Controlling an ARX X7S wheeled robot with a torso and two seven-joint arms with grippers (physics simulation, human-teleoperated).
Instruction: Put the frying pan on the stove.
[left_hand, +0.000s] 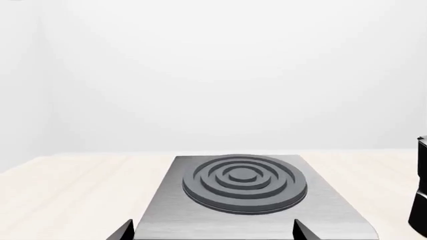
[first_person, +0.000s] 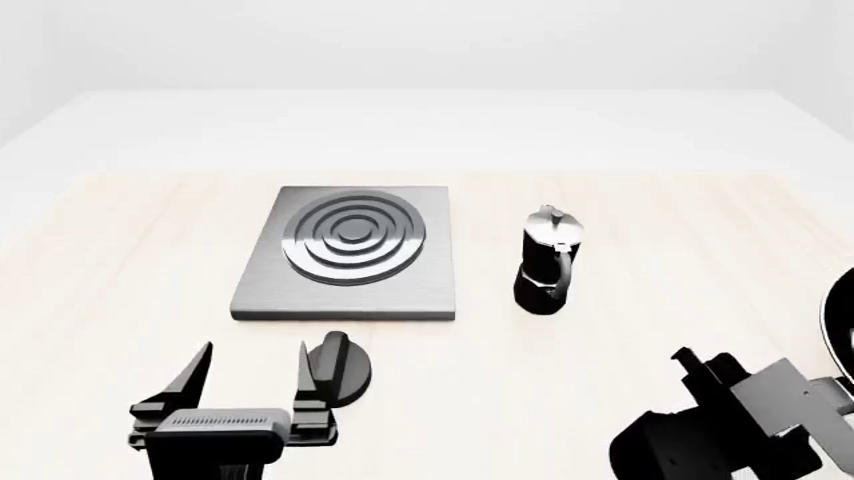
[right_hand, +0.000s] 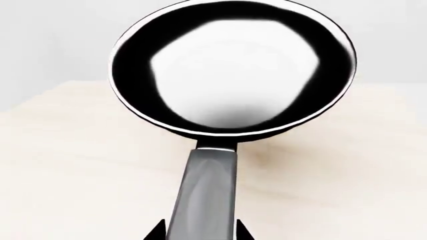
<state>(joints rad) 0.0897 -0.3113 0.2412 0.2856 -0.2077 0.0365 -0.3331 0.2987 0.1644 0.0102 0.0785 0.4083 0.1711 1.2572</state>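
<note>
The frying pan (right_hand: 230, 65) is round and glossy black, with a bright shiny inside. Its long grey-looking handle (right_hand: 203, 190) runs back between the fingertips of my right gripper (right_hand: 200, 231), which is shut on it. The pan looks tilted and off the table. In the head view only a sliver of the frying pan (first_person: 842, 320) shows at the right edge, beyond my right gripper (first_person: 747, 395). The stove (first_person: 350, 250) is a grey plate with dark concentric rings, left of centre. My left gripper (first_person: 254, 375) hangs open in front of the stove (left_hand: 243, 182) with nothing between its fingers.
A black-and-silver moka pot (first_person: 547, 260) stands right of the stove, between it and the pan. A small round black knob (first_person: 343, 370) lies on the wooden table (first_person: 601, 370) right beside my left gripper's right finger. The moka pot (left_hand: 420, 190) also shows at the left wrist view's edge.
</note>
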